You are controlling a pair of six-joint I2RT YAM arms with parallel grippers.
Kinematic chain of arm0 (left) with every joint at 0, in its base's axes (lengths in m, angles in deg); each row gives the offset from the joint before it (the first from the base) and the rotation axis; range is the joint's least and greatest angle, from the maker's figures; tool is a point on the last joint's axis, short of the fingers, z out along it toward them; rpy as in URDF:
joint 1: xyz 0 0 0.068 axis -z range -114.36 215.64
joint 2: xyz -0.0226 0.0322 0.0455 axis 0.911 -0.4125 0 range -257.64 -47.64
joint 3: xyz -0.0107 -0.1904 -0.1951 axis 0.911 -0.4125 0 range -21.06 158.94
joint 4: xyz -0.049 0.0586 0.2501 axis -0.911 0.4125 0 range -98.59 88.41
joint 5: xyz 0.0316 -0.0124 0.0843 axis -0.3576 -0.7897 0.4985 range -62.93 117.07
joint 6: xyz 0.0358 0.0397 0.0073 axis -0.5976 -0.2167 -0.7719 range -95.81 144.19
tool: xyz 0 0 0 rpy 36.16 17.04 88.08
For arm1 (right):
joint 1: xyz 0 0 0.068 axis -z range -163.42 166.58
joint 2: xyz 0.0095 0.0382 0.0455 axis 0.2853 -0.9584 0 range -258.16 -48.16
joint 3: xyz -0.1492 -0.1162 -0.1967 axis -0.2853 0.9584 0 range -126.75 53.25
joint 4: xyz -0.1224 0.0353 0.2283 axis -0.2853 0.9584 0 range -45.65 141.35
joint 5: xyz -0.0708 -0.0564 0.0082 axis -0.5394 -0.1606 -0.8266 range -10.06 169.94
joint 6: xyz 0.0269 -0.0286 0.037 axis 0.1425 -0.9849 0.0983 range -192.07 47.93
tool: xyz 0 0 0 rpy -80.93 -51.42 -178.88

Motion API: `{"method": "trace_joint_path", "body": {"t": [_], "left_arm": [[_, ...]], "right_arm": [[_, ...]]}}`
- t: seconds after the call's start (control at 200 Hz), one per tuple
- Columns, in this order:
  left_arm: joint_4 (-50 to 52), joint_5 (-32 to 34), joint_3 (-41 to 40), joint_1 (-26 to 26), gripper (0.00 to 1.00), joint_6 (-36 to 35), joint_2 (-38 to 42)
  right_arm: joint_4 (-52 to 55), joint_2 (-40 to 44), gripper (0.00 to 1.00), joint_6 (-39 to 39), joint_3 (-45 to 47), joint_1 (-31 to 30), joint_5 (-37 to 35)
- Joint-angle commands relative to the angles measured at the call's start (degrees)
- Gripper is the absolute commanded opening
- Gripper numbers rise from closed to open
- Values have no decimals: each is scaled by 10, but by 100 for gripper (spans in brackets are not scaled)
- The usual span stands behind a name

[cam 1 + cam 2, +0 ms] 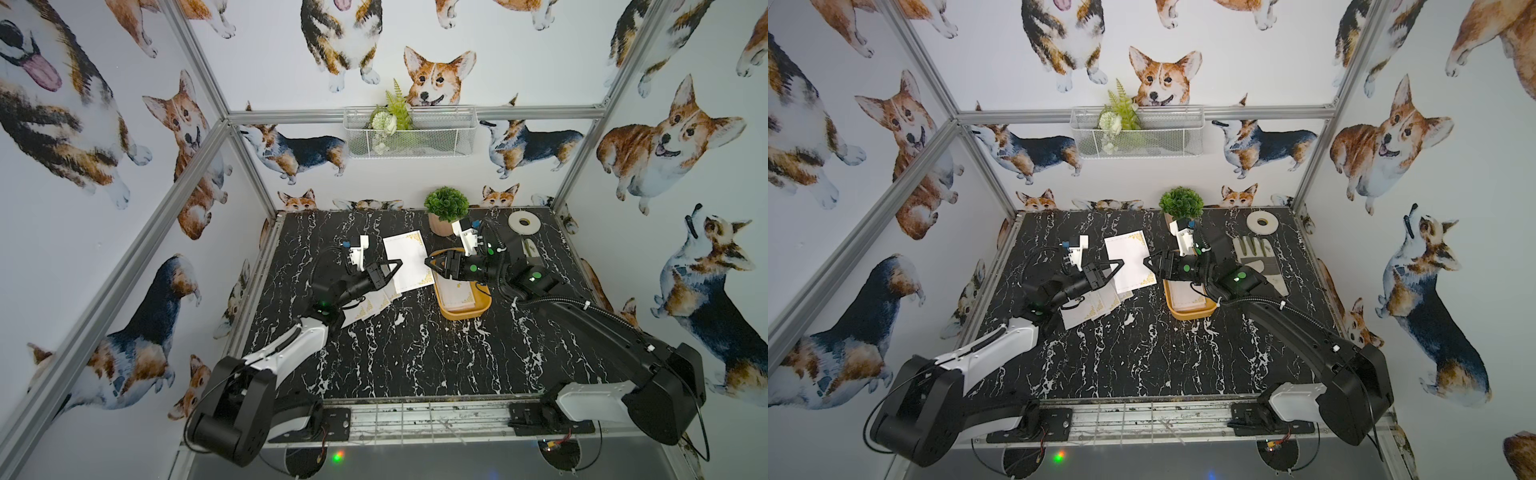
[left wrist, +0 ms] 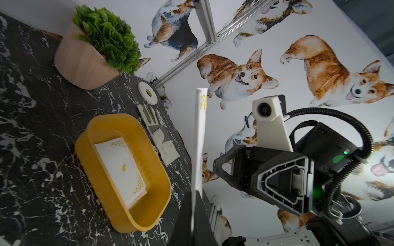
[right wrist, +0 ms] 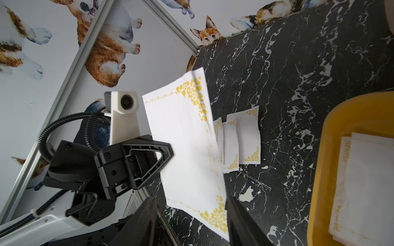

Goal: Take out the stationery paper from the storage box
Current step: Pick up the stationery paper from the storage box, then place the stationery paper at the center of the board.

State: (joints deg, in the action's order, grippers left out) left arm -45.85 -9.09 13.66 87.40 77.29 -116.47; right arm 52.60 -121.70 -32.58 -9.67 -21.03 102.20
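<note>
Above the black marble table [image 1: 415,365], a stationery sheet [image 1: 405,259] is hanging in the air between two grippers.
The sheet is showing white, thin and rectangular, with gold ornate corners and a faint gold border. The left gripper [image 1: 400,263] is pinching one side edge, jaws pressed together on the paper; the right gripper [image 1: 428,262] is standing with jaws spread, a gold corner of the sheet lying between them. The yellow-orange storage box [image 1: 467,312] is sitting below the right gripper, holding a stack of sheets [image 2: 121,168]. Other loose sheets [image 3: 245,136] are lying fanned on the table, partly hidden under the left arm [image 1: 332,291] in both top views. The left wrist view is catching the held sheet edge-on only.
</note>
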Motion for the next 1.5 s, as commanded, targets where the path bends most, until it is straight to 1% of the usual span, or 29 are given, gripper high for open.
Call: {"method": "trace_joint_path", "body": {"t": [0.0, 0.075, 0.16, 0.305, 0.415, 0.485, 0.671, 0.846, 0.941, 1.041, 1.051, 1.071, 1.236, 1.371, 1.421, 1.492], "left_arm": [[316, 85, 36, -6, 0, -166, 55], [406, 106, 55, -34, 0, -191, 76], [454, 96, 57, -92, 0, -185, 84], [493, 70, 32, -199, 0, -167, 91], [518, 62, 18, -256, 0, -170, 92], [531, 65, 12, -281, 0, -174, 90], [581, 126, 17, -287, 0, -180, 73], [629, 205, 23, -287, 0, -185, 62], [631, 227, 18, -286, 0, -184, 64], [616, 235, 6, -286, 0, -180, 62], [615, 235, 5, -287, 0, -179, 60], [613, 235, 4, -287, 0, -179, 57], [581, 219, -10, -286, 0, -174, 41], [589, 233, -8, -286, 0, -177, 31], [589, 234, -7, -286, 2, -178, 25], [589, 238, -7, -286, 9, -177, 19]], "right_arm": [[28, 8, 59, -18, -6, -1, -32], [35, 9, 60, -22, -6, -1, -38], [47, 5, 60, -22, -9, -1, -43], [79, 0, 61, -34, -19, -1, -61], [109, -2, 62, -47, -23, -1, -91], [131, -6, 62, -59, -28, -1, -110], [192, -39, 62, -76, -41, 0, -176], [204, -75, 62, -83, -35, 3, -201], [209, -96, 62, -86, -32, 7, -214], [215, -117, 62, -96, -30, 7, -243], [215, -119, 65, -97, -29, 7, -245], [215, -123, 66, -99, -28, 7, -251], [230, -150, 67, -112, -34, 8, -292], [245, -177, 67, -121, -44, 11, -319], [253, -191, 67, -121, -52, 13, -325], [258, -212, 67, -126, -60, 17, -334]]}}
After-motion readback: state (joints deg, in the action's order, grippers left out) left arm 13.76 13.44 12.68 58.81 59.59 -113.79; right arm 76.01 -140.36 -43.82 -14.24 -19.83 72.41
